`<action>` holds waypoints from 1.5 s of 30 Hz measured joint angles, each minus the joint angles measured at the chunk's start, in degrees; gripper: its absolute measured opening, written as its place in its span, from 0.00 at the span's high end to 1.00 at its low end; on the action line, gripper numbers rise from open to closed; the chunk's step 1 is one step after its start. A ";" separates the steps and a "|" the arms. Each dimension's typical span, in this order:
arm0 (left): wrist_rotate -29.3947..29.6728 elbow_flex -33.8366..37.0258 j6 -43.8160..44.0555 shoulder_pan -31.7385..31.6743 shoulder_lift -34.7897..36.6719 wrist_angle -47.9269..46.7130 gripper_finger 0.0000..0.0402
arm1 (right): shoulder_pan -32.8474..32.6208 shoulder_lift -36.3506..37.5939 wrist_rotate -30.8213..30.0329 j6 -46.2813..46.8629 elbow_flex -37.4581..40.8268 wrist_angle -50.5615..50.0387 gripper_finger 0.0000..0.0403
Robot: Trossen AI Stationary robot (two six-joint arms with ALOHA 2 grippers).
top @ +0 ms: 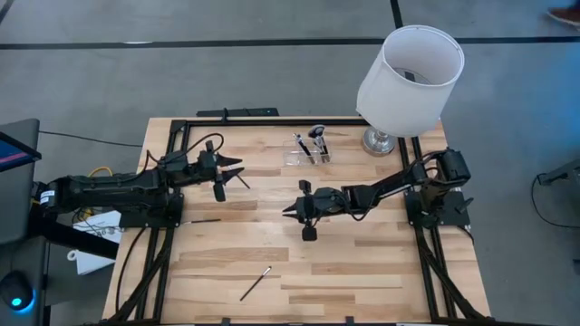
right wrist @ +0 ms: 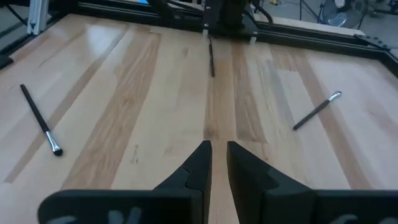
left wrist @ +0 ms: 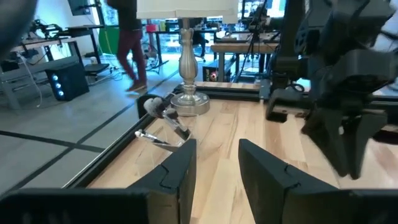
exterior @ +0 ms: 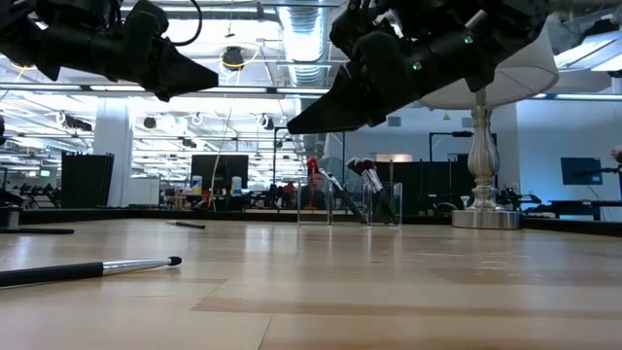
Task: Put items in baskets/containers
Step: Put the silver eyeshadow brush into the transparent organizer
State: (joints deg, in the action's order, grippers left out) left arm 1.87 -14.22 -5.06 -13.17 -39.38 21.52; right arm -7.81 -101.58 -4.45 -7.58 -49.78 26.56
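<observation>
Several slim black makeup brushes already stand in the small clear plastic organizer (top: 307, 152) at upper centre; one silver-tipped black brush (top: 256, 283) lies at lower centre. The right gripper (top: 292, 210), jaws nearly closed and empty, should open, descend squarely over its handle; the left gripper (top: 237, 169) hovers open.

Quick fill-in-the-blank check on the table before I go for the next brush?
The clear organizer stands next to the base of the white ____.
The right wrist view shows ____ loose brushes lying on the table.
The left gripper and the right gripper both hover above the wood, holding ____.
Missing words: lamp; three; nothing.
</observation>
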 joint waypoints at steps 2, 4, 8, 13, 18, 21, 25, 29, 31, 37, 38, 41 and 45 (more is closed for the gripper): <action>-0.57 0.00 2.02 0.00 0.02 0.09 0.71 | 0.29 0.00 0.00 0.00 0.00 -1.66 0.90; -0.63 0.00 9.42 0.02 0.02 0.30 0.71 | 0.72 0.00 0.00 0.01 0.00 -3.22 0.90; -0.61 0.00 22.08 0.02 0.02 0.85 0.71 | 1.56 0.00 0.00 0.29 0.00 -5.40 0.90; -0.61 0.00 23.86 0.00 0.02 4.02 0.71 | 2.03 0.00 -0.02 3.05 0.00 -5.73 0.90; -0.61 0.00 23.12 0.00 0.02 7.71 0.71 | 1.90 0.00 -0.02 3.11 0.00 -5.72 0.90; -0.41 0.00 23.08 0.00 0.01 11.50 0.71 | 1.86 0.00 -0.03 4.58 0.00 -5.84 0.90; -0.88 -0.04 23.30 0.00 0.00 13.45 0.71 | 1.86 0.00 -0.04 6.35 0.00 -6.01 0.90; -1.01 -0.04 23.26 0.00 0.00 13.47 0.71 | 1.86 0.00 -0.04 9.22 0.00 -6.16 0.90; -0.63 -0.04 22.44 0.00 0.00 13.51 0.71 | 1.86 0.00 -0.04 10.67 0.02 -6.16 0.90; 8.92 -0.04 22.03 0.00 -0.52 13.28 0.71 | 1.81 0.00 -0.04 13.21 0.02 -6.44 0.90; 10.13 -0.04 22.03 0.00 -0.79 13.12 0.71 | 1.79 0.00 -0.04 13.21 0.02 -6.52 0.90; 13.14 -0.04 22.03 0.00 -1.97 11.85 0.71 | 1.85 0.00 -0.04 13.21 0.02 -6.88 0.90; 20.40 -0.07 22.06 0.99 -3.52 7.58 0.71 | 1.86 0.00 -0.04 13.21 0.02 -7.03 0.90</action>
State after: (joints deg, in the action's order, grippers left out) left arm 22.27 -14.29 17.00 -12.18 -42.90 29.10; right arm -5.96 -101.58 -4.49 5.63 -49.76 19.53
